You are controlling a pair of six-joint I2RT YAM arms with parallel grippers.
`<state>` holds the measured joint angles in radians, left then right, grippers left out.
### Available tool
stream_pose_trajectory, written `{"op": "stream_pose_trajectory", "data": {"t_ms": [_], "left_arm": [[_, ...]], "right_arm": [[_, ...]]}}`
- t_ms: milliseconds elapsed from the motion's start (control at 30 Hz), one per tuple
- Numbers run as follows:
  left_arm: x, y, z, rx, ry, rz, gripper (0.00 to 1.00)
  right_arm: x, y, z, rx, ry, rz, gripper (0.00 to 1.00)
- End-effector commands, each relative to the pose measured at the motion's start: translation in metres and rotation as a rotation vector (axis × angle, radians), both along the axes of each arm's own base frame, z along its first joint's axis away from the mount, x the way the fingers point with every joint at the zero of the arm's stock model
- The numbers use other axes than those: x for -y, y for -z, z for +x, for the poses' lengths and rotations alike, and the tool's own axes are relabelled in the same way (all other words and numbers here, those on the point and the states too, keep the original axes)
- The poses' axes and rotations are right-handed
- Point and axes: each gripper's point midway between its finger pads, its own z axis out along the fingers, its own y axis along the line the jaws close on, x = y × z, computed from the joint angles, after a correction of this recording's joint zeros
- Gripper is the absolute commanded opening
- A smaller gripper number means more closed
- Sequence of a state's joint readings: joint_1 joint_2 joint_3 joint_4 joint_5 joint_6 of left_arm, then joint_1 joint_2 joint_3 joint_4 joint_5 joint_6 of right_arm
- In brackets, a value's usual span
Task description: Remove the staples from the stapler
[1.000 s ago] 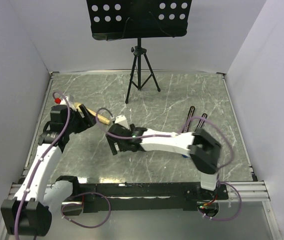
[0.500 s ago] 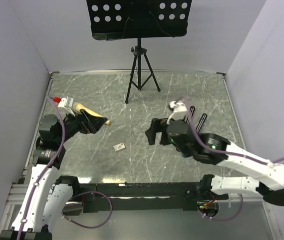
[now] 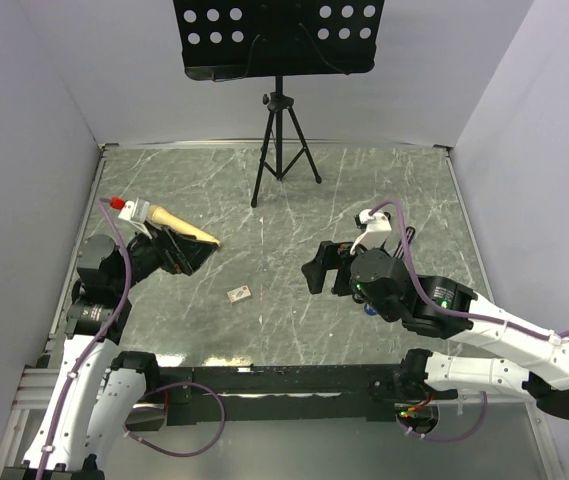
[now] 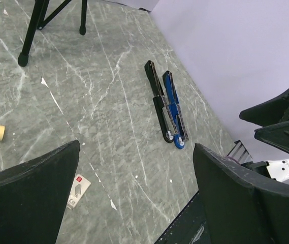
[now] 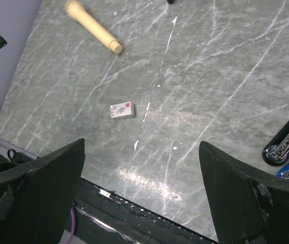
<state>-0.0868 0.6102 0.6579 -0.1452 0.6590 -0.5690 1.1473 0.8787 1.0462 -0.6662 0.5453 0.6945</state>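
Two robot arms hang over a green marbled surface [image 3: 264, 205], and the work of emptying a stapler has not yet begun. The left fingers [image 4: 32, 188] are spread wide and grasp nothing. They are raised above the near-left part of the surface, close to a wooden-handled tool [image 5: 93, 28] that lies flat and apart from them. The right fingers [image 5: 37, 178] are released just as wide and also carry nothing. They are held above the middle of the surface and look down on a small white box with a red mark [image 5: 122, 110], which lies alone between the two arms.

The stapler [image 4: 159, 109], slim and black, lies flat toward the far right, near the side wall. It runs parallel to a blue-handled tool [image 4: 173, 109], and the two are so close that I cannot tell whether they touch. From above, the right arm hides much of both.

No loose strip of staples can be made out, so they are presumably inside the stapler. With both pairs of fingers wide and high, this looks like a ready stance before the reach. The right arm is the nearer one and seems the likelier to go for the stapler. The neighbouring tool leaves little room on that side, so the approach looks tight.
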Motion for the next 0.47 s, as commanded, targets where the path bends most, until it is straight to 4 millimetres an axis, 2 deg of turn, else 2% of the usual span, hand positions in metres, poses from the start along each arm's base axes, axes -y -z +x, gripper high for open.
{"op": "stream_pose_trajectory", "data": {"t_ms": [0,433], "left_arm": [[0.002,-0.014,-0.002,0.067,0.017,-0.002,0.97],[0.003,-0.016,-0.002,0.073,0.022,0.002,0.97]], "right_arm": [[0.001,-0.007,0.005,0.021,0.022,0.008,1.00],[-0.005,0.010,0.009,-0.009,0.044,-0.041,1.00]]}}
